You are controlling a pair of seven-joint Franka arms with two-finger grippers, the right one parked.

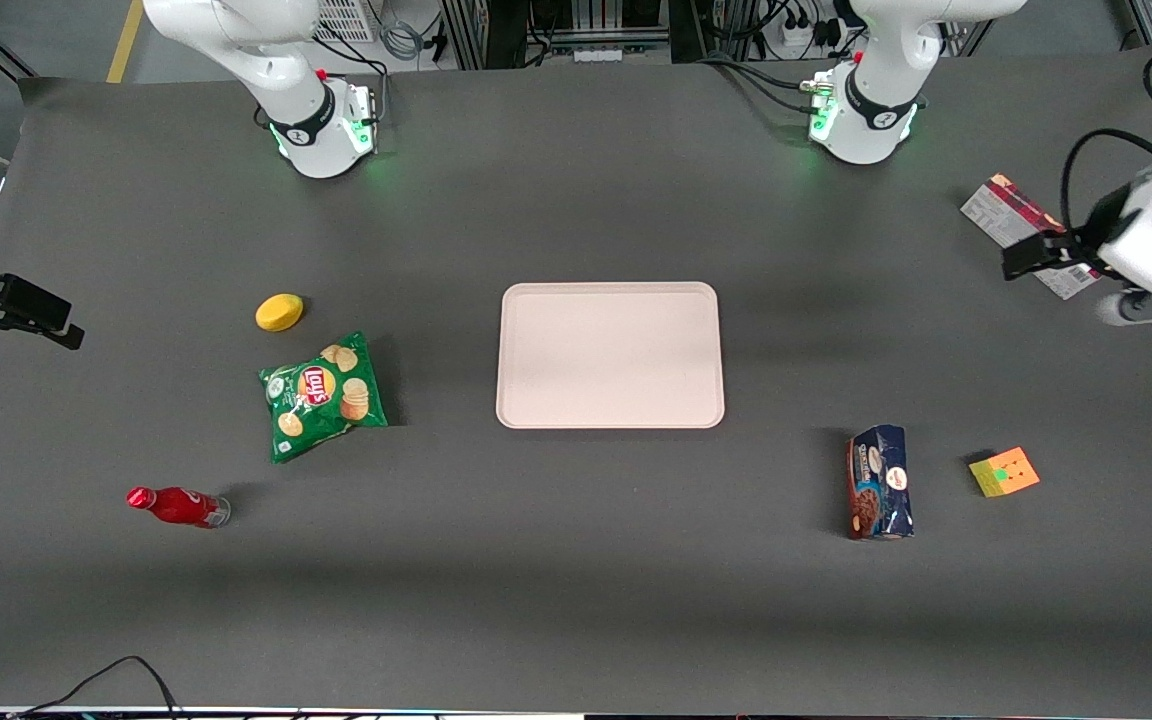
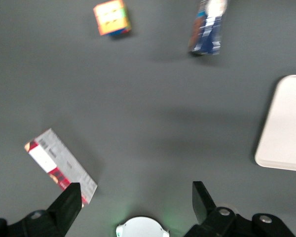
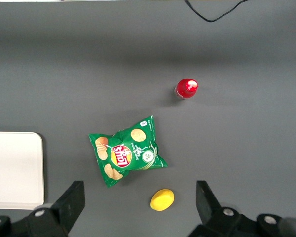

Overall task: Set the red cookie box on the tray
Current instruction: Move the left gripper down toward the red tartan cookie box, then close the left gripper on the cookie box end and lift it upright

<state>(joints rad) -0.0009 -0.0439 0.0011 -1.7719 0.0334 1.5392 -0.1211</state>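
Cookie box (image 2: 59,166) lies flat at the working arm's end of the table, well apart from the tray (image 1: 609,354). Our gripper (image 2: 135,200) hangs above it, fingers spread and empty. We judge it a light, stiff carton, best pinched across its narrow width at mid-length.

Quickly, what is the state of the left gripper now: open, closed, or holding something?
Left gripper: open, holding nothing, above the table near the red cookie box, not touching it.
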